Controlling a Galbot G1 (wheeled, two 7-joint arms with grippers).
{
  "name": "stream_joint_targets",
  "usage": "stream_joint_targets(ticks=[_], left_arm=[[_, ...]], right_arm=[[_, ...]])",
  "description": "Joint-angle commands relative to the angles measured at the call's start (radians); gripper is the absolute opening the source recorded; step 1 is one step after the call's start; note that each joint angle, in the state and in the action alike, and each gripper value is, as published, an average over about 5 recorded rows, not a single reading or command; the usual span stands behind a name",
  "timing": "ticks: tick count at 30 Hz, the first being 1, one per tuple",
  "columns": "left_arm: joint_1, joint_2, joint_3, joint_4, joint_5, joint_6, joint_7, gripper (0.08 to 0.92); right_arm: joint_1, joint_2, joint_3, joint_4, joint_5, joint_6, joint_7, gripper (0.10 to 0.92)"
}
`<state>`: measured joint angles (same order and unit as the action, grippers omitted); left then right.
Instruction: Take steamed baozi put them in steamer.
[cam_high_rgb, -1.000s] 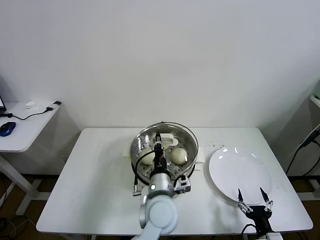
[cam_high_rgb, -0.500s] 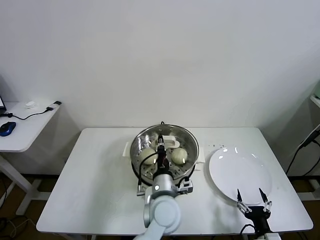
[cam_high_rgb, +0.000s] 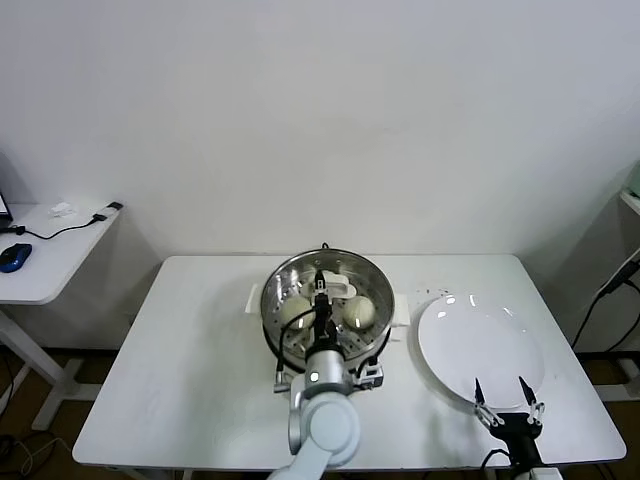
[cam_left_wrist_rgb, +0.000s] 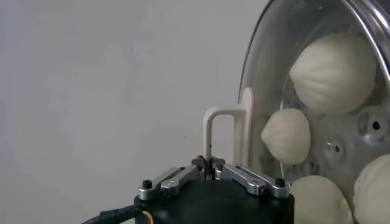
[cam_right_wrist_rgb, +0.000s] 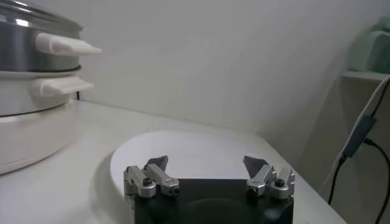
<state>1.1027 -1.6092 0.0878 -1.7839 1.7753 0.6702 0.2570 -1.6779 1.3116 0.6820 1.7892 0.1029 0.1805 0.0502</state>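
The steamer (cam_high_rgb: 325, 318), a shiny steel pot on a white base, stands mid-table. Over it is a round glass lid (cam_left_wrist_rgb: 256, 73). My left gripper (cam_left_wrist_rgb: 210, 165) is shut on the lid's white handle (cam_left_wrist_rgb: 222, 131); in the head view this gripper (cam_high_rgb: 319, 292) hangs above the pot's middle. Through the glass, several cream-white steamed baozi (cam_left_wrist_rgb: 332, 73) lie on the perforated tray, and two show in the head view (cam_high_rgb: 293, 312). I cannot tell whether the lid rests on the rim. My right gripper (cam_high_rgb: 508, 395) is open and empty at the plate's near edge, also seen in its wrist view (cam_right_wrist_rgb: 206, 164).
A flat white plate (cam_high_rgb: 480, 345) lies to the right of the steamer with nothing on it, and it shows in the right wrist view (cam_right_wrist_rgb: 189, 149). The steamer's white side handles (cam_right_wrist_rgb: 64, 45) stick out toward the plate. A side desk (cam_high_rgb: 45, 250) stands far left.
The lid in my left gripper has come down slightly and now sits more squarely over the steamer. The right arm has not moved.
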Motion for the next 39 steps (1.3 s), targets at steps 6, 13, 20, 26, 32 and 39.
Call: stream_joint_targets(ticks=[6, 13, 20, 26, 32, 39], left_arm=[[0.010, -0.049, -0.006, 0.024, 0.005, -0.007, -0.032, 0.138], [0.013, -0.049, 0.009, -0.010, -0.020, -0.013, -0.023, 0.197], [0.052, -0.049, 0.052, -0.087, -0.039, -0.020, -0.003, 0.403], [0.093, -0.049, 0.074, -0.152, -0.059, -0.036, -0.008, 0.576], [0.161, -0.016, 0.083, -0.232, -0.114, -0.041, -0.009, 0.746], [0.214, 0.053, -0.020, -0.349, -0.478, -0.123, -0.179, 0.821]], right_arm=[[-0.003, -0.001, 0.002, 0.006, -0.004, 0.011, -0.006, 0.823], [-0.002, -0.004, 0.001, 0.007, -0.003, 0.010, -0.012, 0.823], [-0.004, -0.013, -0.002, 0.009, 0.004, 0.007, -0.025, 0.823], [-0.002, -0.022, -0.005, 0.005, 0.005, -0.001, -0.033, 0.823], [0.000, -0.026, -0.011, 0.001, 0.007, -0.008, -0.038, 0.823], [0.006, -0.033, -0.025, 0.005, 0.032, -0.001, -0.042, 0.823]])
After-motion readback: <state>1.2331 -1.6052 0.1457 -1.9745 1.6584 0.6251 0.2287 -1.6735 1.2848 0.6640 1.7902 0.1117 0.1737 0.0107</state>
